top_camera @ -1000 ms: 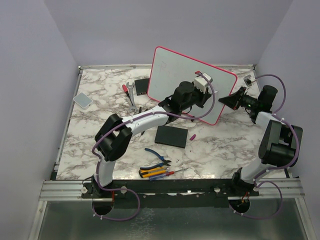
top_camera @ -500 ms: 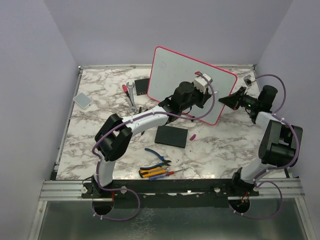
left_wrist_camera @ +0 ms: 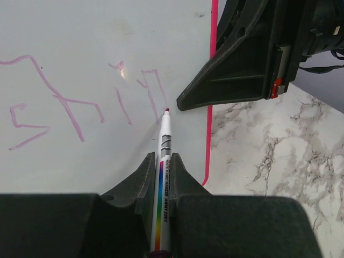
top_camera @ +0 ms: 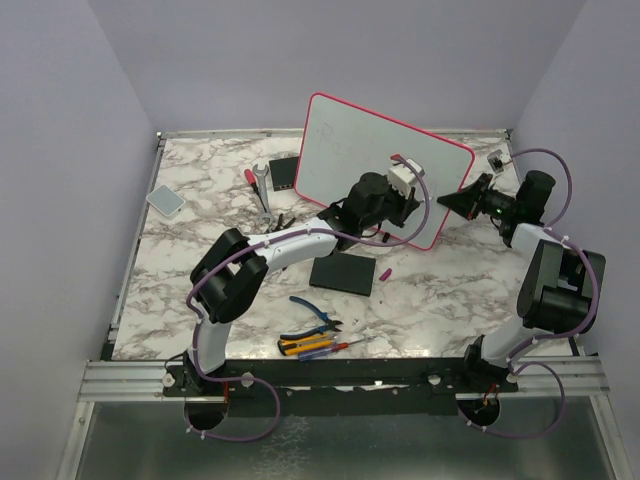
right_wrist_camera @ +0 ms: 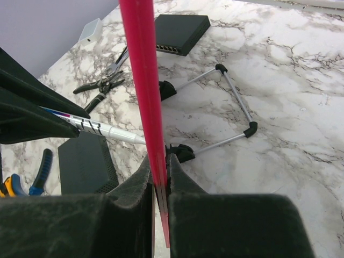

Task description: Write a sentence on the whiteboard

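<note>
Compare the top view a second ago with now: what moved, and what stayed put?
The left gripper, shut on the marker, slid slightly down the whiteboard, toward the arms' bases. Nothing was taken hold of or let go. The right gripper stays clamped on the whiteboard's edge, and the board has not shifted.
</note>
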